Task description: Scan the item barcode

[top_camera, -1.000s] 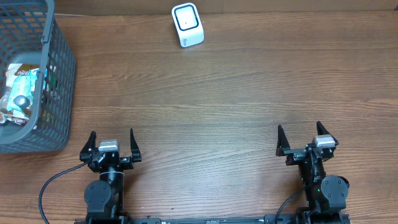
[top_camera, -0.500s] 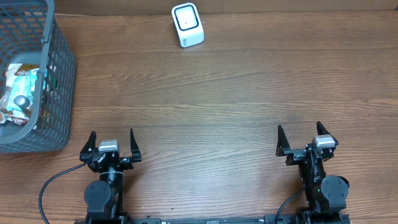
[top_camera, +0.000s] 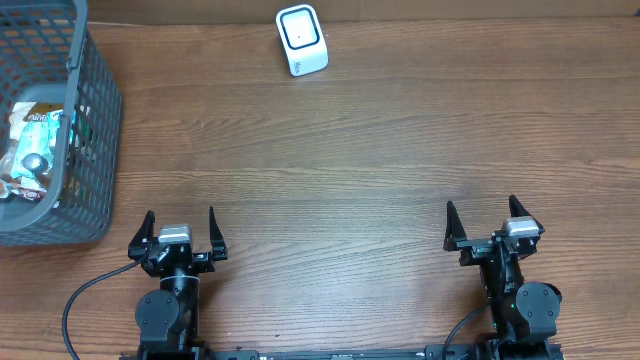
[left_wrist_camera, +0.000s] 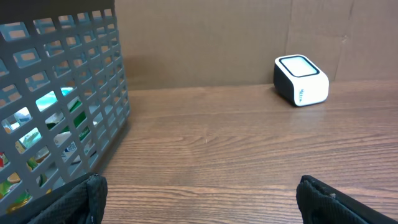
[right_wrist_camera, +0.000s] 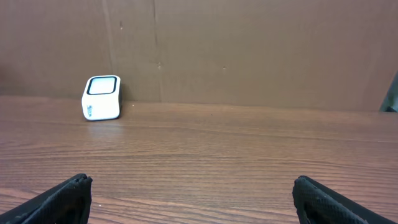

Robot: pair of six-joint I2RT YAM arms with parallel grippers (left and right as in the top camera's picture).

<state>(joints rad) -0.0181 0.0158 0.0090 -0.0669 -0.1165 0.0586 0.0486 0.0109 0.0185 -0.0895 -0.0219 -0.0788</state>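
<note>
Wood-grain table [top_camera: 380, 150] fills the overhead view. Print on the packets [top_camera: 35, 140] in the basket [top_camera: 95, 110] at upper left, and on the side of the scanner [top_camera: 301, 40], is too small to read. Nothing has moved since the earlier frames. At top centre the scanner stands window-up, its long axis nearly up-down the frame. Along the bottom edge, the left gripper [top_camera: 180, 215] and right gripper [top_camera: 481, 203] have jaws spread, holding nothing.

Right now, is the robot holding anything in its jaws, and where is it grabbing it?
Nothing is held. The left jaws and right jaws stand open and empty; the packets lie in the basket.
</note>
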